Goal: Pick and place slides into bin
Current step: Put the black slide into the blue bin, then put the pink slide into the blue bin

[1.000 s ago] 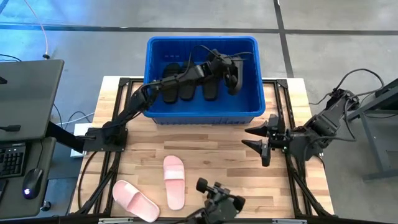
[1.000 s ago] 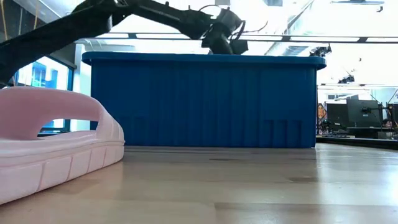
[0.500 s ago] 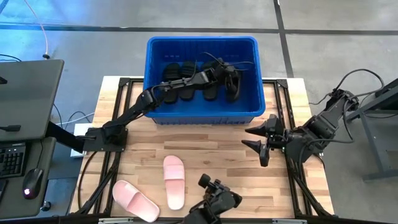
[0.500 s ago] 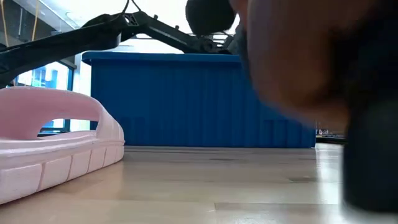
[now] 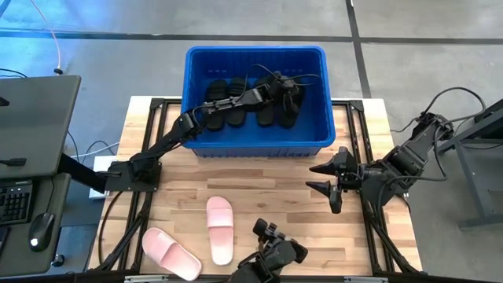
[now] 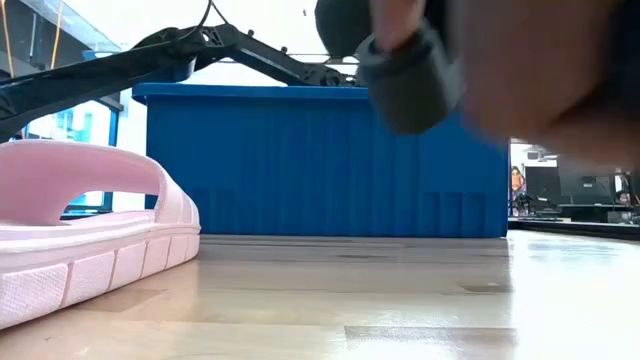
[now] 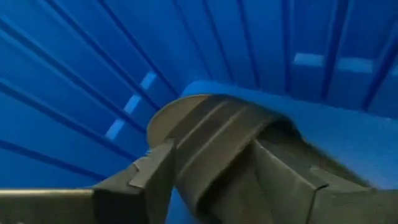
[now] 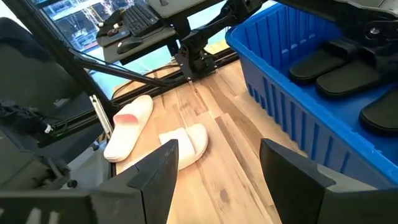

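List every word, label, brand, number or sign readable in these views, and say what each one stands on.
No readable text in any view.
The blue bin: no label shows on its walls.
The pink slides: plain straps, no brand visible.
The black slide at the left gripper: no marking shows.
The keyboard and the monitors beyond the table: too small to read.
The right gripper waits open beside the bin, unmarked.

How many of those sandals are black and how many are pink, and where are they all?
Black slides: 4, all in the blue bin; the left pincer has let go of the one nearest the bin's right wall.
Pink slides: 2, both on the wooden table.
Total: 6 slides.
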Tool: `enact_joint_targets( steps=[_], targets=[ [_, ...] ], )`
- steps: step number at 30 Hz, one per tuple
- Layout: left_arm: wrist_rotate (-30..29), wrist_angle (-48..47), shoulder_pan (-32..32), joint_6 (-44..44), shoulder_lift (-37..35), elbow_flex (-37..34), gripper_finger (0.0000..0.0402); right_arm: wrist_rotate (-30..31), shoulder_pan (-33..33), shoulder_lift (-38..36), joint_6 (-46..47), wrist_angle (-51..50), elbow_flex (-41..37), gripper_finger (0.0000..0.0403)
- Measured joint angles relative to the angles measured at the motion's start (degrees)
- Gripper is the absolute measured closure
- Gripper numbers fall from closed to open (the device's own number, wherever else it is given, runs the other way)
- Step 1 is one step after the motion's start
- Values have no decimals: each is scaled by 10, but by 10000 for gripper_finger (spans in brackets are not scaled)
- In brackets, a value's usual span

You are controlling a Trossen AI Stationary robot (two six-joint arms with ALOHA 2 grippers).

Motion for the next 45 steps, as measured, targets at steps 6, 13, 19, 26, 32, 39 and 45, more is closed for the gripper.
enact_joint_targets(
  steps=[6, 13, 19, 26, 32, 39, 45],
  targets=[
    [51, -6, -15, 4, -19, 7, 173, 0, 0, 0, 0, -9, 0, 188],
    [54, -48, -41, 54, -90, 8, 191, -1, 0, 0, 0, -10, 0, 188],
    [54, -155, -70, 65, -189, 8, 199, -5, 0, 0, 5, -27, 0, 188],
    [52, -324, -112, 65, -297, 8, 204, 5, 0, 7, 17, -76, 0, 188],
    [43, -481, -155, 67, -351, 8, 217, 12, 0, 25, 12, -76, 0, 188],
    [43, -684, -227, -4, -388, 8, 236, 37, 0, 44, 10, -87, 0, 188],
    [66, -727, -309, -86, -412, -4, 253, 79, -4, 53, -5, -81, 0, 188]
  ],
)
